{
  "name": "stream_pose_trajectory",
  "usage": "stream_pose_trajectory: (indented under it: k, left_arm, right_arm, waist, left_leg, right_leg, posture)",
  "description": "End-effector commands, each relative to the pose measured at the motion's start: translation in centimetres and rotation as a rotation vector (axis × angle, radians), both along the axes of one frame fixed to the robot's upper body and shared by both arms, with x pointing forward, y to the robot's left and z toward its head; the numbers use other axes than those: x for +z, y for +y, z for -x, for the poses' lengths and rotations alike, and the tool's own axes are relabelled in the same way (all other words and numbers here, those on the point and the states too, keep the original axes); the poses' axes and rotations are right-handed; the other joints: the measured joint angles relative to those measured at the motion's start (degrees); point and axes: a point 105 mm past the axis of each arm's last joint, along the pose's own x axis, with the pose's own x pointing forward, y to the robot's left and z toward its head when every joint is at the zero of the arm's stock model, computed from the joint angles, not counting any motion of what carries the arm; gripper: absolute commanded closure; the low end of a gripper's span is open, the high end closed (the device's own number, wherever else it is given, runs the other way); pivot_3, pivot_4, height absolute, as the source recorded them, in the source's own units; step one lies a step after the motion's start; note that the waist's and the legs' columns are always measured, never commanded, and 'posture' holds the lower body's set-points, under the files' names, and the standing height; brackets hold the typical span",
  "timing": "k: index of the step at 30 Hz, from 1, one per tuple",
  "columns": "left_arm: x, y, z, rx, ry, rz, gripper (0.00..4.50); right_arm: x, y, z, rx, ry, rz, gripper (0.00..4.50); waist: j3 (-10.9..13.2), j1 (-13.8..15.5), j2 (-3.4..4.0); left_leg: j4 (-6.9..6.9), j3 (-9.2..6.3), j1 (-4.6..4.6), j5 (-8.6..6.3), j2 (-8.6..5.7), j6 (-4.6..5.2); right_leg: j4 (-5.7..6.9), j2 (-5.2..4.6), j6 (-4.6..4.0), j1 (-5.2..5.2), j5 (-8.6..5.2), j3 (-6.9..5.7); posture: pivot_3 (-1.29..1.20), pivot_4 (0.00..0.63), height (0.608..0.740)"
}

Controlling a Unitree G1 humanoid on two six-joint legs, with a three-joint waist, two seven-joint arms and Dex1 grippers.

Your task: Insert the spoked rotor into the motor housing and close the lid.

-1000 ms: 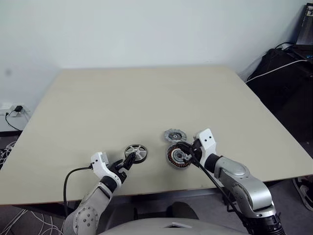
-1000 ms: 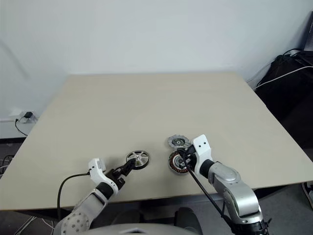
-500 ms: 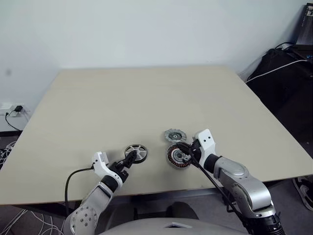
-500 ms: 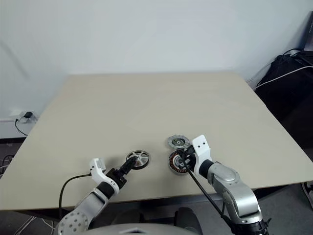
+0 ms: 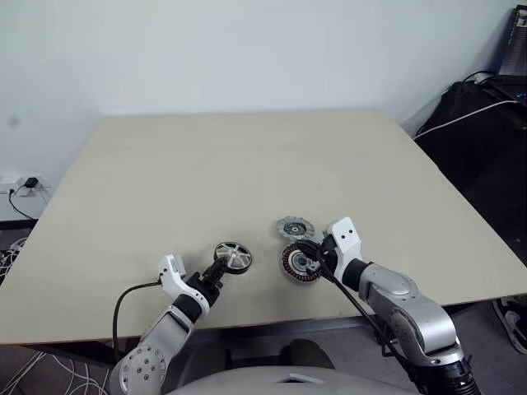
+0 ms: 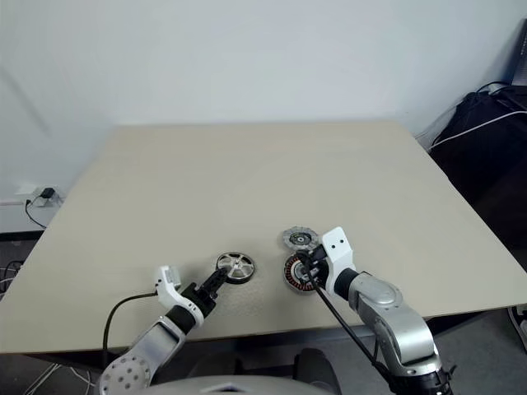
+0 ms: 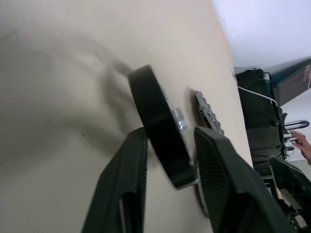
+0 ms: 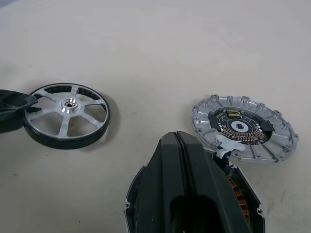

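- The rotor (image 5: 233, 256) was held tilted just above the tabletop (image 5: 247, 164) near its front edge. The left tool (image 5: 216, 271) gripped the near rim, one finger (image 7: 127, 182) on each side; the wrist view showed the rotor edge-on, spokes hidden.
- The housing (image 5: 296, 263) sat right of the rotor, apart from it. The right tool (image 8: 187, 165), fingers pressed together, covered most of it; copper windings showed at one edge.
- The lid (image 8: 243, 127) lay just behind the housing.
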Motion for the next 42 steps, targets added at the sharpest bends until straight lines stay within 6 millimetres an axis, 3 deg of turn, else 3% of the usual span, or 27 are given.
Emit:
stream_pose_trajectory:
  k: [1,4,9,14,21,26,34,42]
  left_arm:
    - [0.8,-0.5,-0.6,0.03,-0.036,0.042,2.87]
    - [1.1,0.3,-1.0,0.082,-0.052,0.053,2.87]
    - [3.6,1.7,-1.9,0.19,-0.199,0.124,2.87]
    - [5.2,1.7,-2.0,0.208,-0.277,0.205,2.87]
    - [4.8,1.5,-1.8,0.192,-0.256,0.183,2.87]
    - [3.6,2.4,-1.7,0.175,-0.222,0.007,2.87]
    - [2.7,4.3,-1.5,0.176,-0.186,-0.112,0.3]
    - [1.8,3.3,-1.8,0.105,-0.148,-0.155,0.3]
  right_arm:
    - [1.4,0.1,-0.4,0.007,-0.056,-0.004,4.5]
    - [1.3,0.0,-0.4,0.004,-0.055,-0.004,4.5]
    - [1.1,0.1,-0.2,0.004,-0.048,-0.003,4.5]
    - [1.1,0.2,-0.2,0.007,-0.046,-0.001,4.5]
    - [1.1,0.1,-0.3,0.006,-0.048,0.004,4.5]
    - [1.1,0.0,-0.2,0.004,-0.046,0.01,4.5]
    - [1.0,0.1,-0.2,0.006,-0.044,0.011,4.5]
    - [0.9,0.2,-0.2,0.007,-0.042,0.007,4.5]
  waist:
    - [0.0,0.0,-0.01]
    - [0.0,0.0,-0.02]
    - [0.0,0.0,-0.01]
    - [0.0,0.0,-0.02]
    - [0.0,0.0,-0.05]
    - [0.0,0.0,-0.05]
    - [0.1,0.0,-0.04]
    - [0.1,0.0,-0.05]
  left_leg:
    - [0.0,0.0,0.0,0.0,0.0,0.0]
    - [0.0,0.0,0.0,0.0,0.0,0.0]
    - [0.0,0.0,-0.01,0.0,0.01,-0.01]
    - [0.0,0.0,-0.02,-0.01,0.0,-0.01]
    - [0.0,0.01,-0.03,-0.01,0.0,0.0]
    - [0.0,0.01,-0.03,-0.01,-0.02,0.0]
    - [-0.01,0.0,-0.03,-0.01,0.0,0.0]
    - [-0.01,0.0,-0.03,-0.01,0.0,0.0]
  right_leg:
    - [0.0,0.0,0.0,0.0,0.0,0.0]
    - [0.0,0.0,0.0,0.0,0.0,0.0]
    - [-0.01,-0.01,0.0,-0.01,0.0,0.0]
    - [-0.03,-0.03,0.0,-0.01,0.0,0.0]
    - [-0.04,-0.01,0.0,0.0,0.0,0.0]
    - [-0.05,0.0,0.0,0.0,0.0,0.0]
    - [-0.05,0.01,0.0,-0.01,0.0,0.0]
    - [-0.05,-0.01,0.0,-0.01,0.0,0.0]
  posture:
    - [0.0,0.0,0.74]
    - [0.0,0.0,0.74]
    - [0.0,0.0,0.74]
    - [0.0,0.0,0.74]
    - [0.0,0.0,0.74]
    - [0.0,0.0,0.74]
    - [0.0,0.0,0.74]
    - [0.0,0.0,0.74]
